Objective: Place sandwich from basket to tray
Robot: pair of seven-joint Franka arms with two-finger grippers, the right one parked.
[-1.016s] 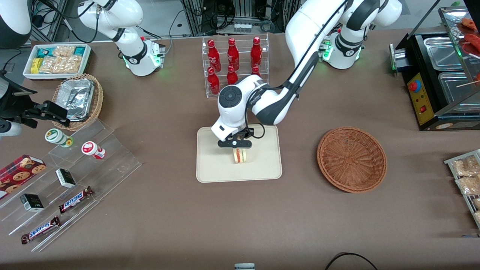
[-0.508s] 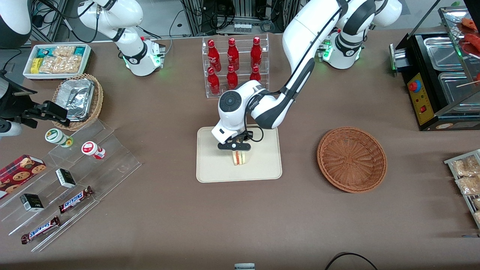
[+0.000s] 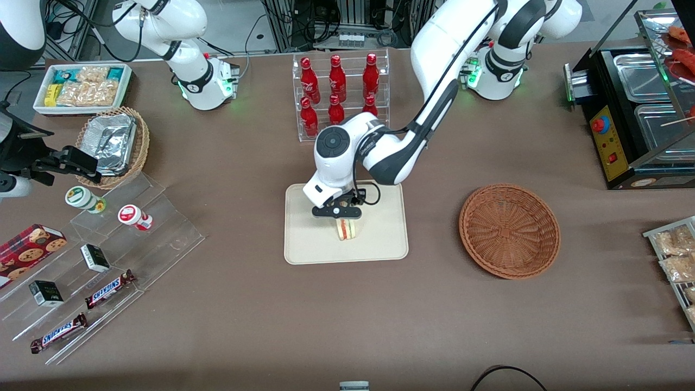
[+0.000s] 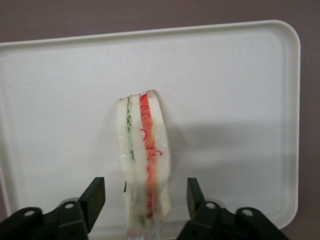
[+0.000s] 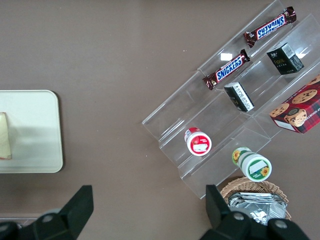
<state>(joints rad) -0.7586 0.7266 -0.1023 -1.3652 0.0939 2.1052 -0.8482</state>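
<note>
The left arm's gripper [image 3: 337, 215] hangs over the cream tray [image 3: 304, 245], its jaws spread wide, a clear gap on each side of the sandwich [image 3: 347, 229]. In the wrist view, the black fingers [image 4: 95, 196] flank the sandwich [image 4: 143, 160] without touching it; the wedge stands on edge on the tray [image 4: 240, 100], red and green filling showing. The reddish-brown basket [image 3: 509, 231] sits well apart toward the working arm's end of the table. A rack of red bottles [image 3: 339, 87] stands farther from the front camera than the tray.
</note>
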